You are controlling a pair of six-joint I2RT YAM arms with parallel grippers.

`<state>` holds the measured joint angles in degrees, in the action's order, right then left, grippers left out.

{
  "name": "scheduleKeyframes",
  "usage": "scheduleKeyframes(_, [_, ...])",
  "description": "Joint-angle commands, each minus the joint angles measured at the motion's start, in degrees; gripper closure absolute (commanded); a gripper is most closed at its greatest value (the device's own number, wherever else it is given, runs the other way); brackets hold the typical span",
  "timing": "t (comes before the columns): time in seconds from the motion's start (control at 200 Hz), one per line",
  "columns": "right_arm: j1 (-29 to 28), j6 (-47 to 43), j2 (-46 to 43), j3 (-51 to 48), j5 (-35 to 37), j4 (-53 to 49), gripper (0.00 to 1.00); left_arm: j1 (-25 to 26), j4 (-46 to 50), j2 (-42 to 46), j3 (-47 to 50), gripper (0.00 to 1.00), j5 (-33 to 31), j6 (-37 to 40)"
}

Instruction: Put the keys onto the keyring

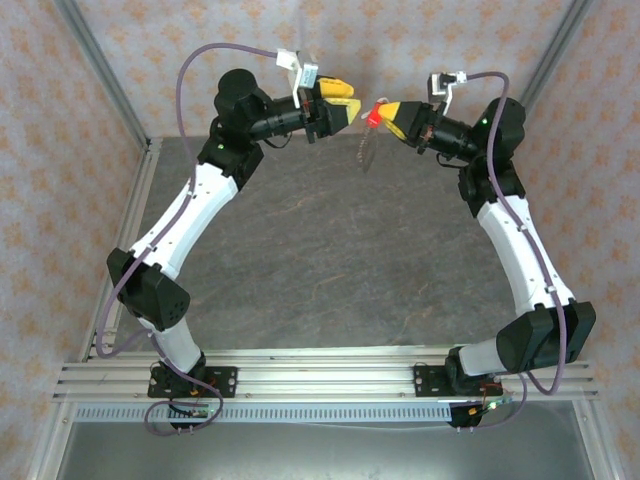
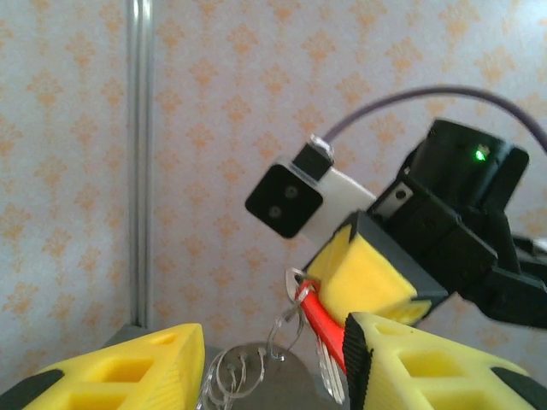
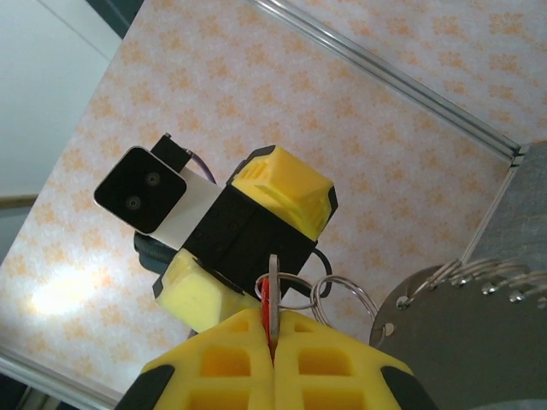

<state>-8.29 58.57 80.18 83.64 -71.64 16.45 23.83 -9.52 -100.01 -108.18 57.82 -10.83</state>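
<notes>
"Judging where we stand: our right gripper [image 1: 390, 114] is pinched tight on the red key [image 1: 373, 115], with the head between its fingers. The keyring [image 1: 363, 152] hangs straight below those jaws. Do we call it threaded?"

"Nearly, we think. In the left wrist view a thin loop seems to pass through the top of the key's head. More wire loops dangle under it, along with a flat grey tag [image 2: 278, 389]. Whether the loop is fully seated we cannot tell, because it is fine and partly blurred."

"And our left gripper [image 1: 355, 102]?"

"Partly open with nothing between its fingers, facing the right gripper close across the gap. The loops hang just ahead of its fingertips. We cannot say if they touch."

"So what remains?"

"We'd guess confirming that the key truly hangs on the ring. After that, lowering it to the table [image 1: 320, 240], which lies well below both grippers."

"Anything in our way?"

"Nothing sits between the two grippers except the ring itself. The frame post [image 1: 107, 75] and patterned wall [image 1: 400, 30] stand behind them, well apart. Our worry is the left fingers snagging the dangling loops when we back away."
</notes>
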Motion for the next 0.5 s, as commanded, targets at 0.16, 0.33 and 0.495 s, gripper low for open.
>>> scheduleKeyframes(0.16, [0.4, -14.8, -2.8, 6.8, -8.8, -9.5, 1.0, -1.1, 11.1, -0.1, -3.5, 0.52, 6.2, 13.1])
scheduleKeyframes(0.33, [0.4, -21.5, -2.3, 9.5, -10.1, -17.8, 1.0, -1.6, 12.6, -0.1, -3.5, 0.52, 5.8, 18.1])
scheduleKeyframes(0.495, [0.4, -21.4, -2.0, 8.8, -10.3, -17.8, 1.0, -1.7, 11.2, 0.3, -1.7, 0.54, 6.7, 21.9])
